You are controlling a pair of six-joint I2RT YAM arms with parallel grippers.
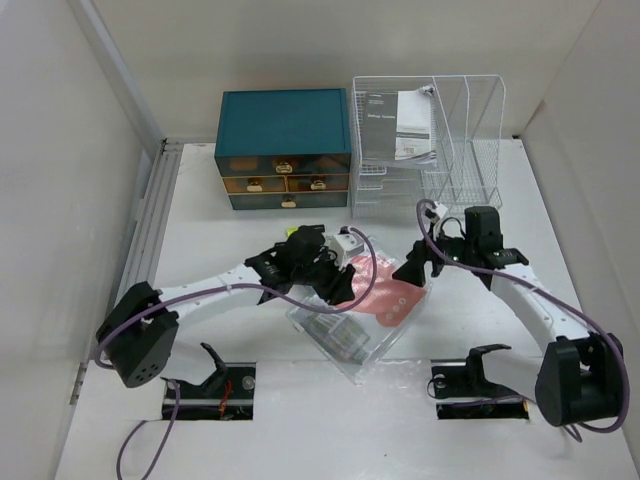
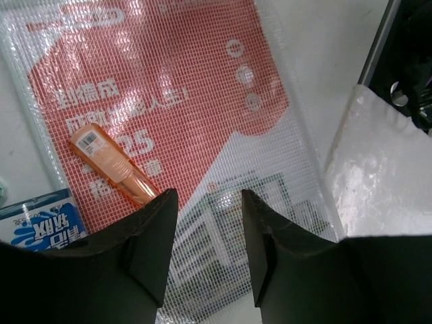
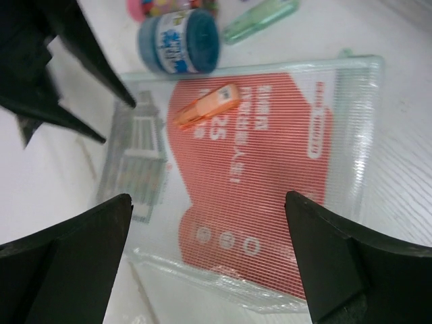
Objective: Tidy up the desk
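Your left arm stretches low from its base toward the middle of the table (image 1: 300,435). The left gripper (image 1: 335,278) hangs over the pouch (image 1: 352,342), with its jaws apart and nothing between them. Your right arm bends in from the other side, and the right gripper (image 1: 415,268) sits over the pouch's far edge. Its fingers (image 3: 81,243) are spread wide and hold nothing.

The pouch (image 2: 202,101) lies flat in the middle of the table between the two grippers. It is clear mesh with a red printed card inside. An orange pen (image 2: 111,165) lies slantwise over the red card (image 3: 270,169). You cannot tell whether it is inside the pouch or on top.

A blue tub (image 3: 179,44) and a green marker (image 3: 260,19) sit just beyond the pouch's edge. The drawers (image 1: 283,150) and the rack (image 1: 430,140) stand at the back.
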